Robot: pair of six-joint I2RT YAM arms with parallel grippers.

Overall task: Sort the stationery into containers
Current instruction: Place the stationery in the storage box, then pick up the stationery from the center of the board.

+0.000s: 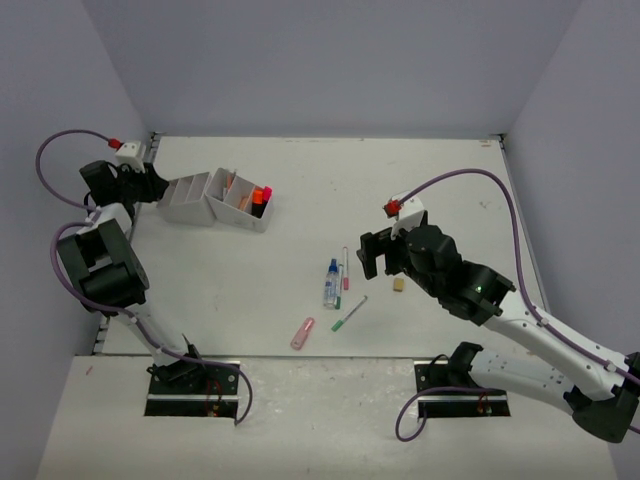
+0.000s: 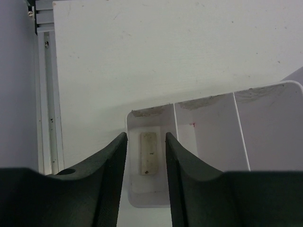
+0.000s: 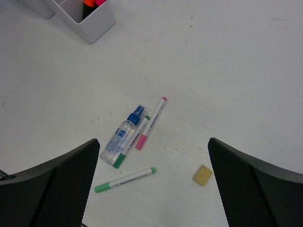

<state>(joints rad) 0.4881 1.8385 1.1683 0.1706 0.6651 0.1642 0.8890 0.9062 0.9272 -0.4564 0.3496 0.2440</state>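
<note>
Counter: white, walls on three sides.

Organiser: far left of the counter, set at an angle, narrow compartments in a row.

Left arm reaches over the organiser's left end. Left end effector hangs above the end compartment. Its jaws are narrow, the gap is a bit wider than the eraser below, and they grip nothing.

Right arm is over the mid-right counter. Right end effector is wide, carries nothing and hovers above the loose items.

Loose stationery sits centre counter, well apart from the organiser:
- Bottle: clear, blue cap, lying on its side.
- Green-capped pen: against the bottle's right side, parallel to it.
- Pink pen: just beside that one, roughly the same heading.
- Second green pen: nearer the arm bases, apart from the cluster, lying across its line.
- Pink highlighter: left of the second green pen, nearest the bases, seen only in the top view.

Boxed highlighters: orange and pink, upright in the right-end compartment of a second box beside the organiser. A thin item leans in the next compartment; can't tell what it is.

Loose eraser: tan, alone on the counter right of the pens.

Boxed eraser: flat on the floor of the left-end compartment, long side parallel to the walls, directly under the left jaws.
</note>
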